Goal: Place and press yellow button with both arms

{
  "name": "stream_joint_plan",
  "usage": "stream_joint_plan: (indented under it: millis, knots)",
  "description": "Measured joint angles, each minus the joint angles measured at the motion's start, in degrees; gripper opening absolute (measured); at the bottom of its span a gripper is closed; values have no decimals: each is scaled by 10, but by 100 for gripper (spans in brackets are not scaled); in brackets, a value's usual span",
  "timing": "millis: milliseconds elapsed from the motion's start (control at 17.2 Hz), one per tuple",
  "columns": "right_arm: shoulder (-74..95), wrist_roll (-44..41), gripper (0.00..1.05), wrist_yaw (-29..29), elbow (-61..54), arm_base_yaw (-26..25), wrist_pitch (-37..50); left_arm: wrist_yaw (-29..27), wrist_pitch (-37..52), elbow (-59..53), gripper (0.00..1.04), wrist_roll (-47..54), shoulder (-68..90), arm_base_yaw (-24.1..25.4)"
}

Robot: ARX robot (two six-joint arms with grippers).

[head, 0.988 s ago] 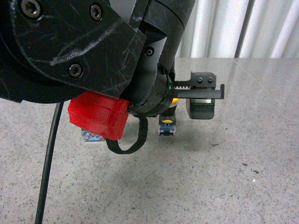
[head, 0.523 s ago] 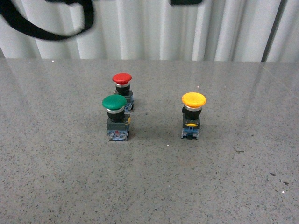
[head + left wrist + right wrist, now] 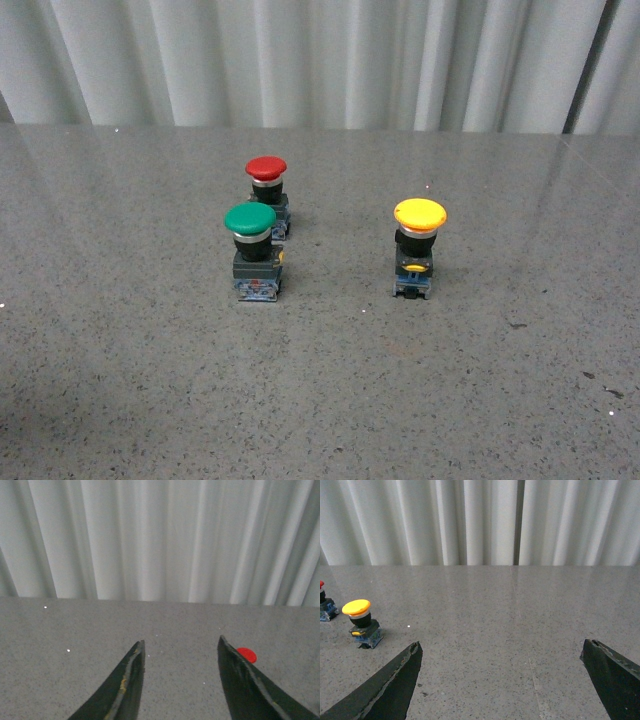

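Yellow button (image 3: 417, 248) stood upright and unheld, left gripper (image 3: 180, 641) parted and right gripper (image 3: 502, 642) wide, both empty, so an off-centre press could have tipped it.

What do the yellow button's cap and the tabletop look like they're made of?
The yellow button has a cap that looks like smooth moulded plastic: even colour, soft sheen. The tabletop looks like polished speckled grey stone or a laminate imitating it; it reflects the curtain faintly.
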Motion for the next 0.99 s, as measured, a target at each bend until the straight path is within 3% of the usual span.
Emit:
stream_joint_plan:
  millis: [116,349,523,640,698,988]
  knots:
    - [0,0,98,0,0,0,0,32,10,-56,25,-7,-26,23]
    - [0,0,98,0,0,0,0,61,22,-111,2,-9,-70,54]
    - [0,0,98,0,0,0,0,89,24,-156,2,-9,-113,80]
    - [0,0,98,0,0,0,0,146,17,-178,2,-9,-140,137]
    - [0,0,98,0,0,0,0,141,13,-187,2,-11,-153,146]
    - [0,0,98,0,0,0,0,152,-41,-249,2,-11,-276,141]
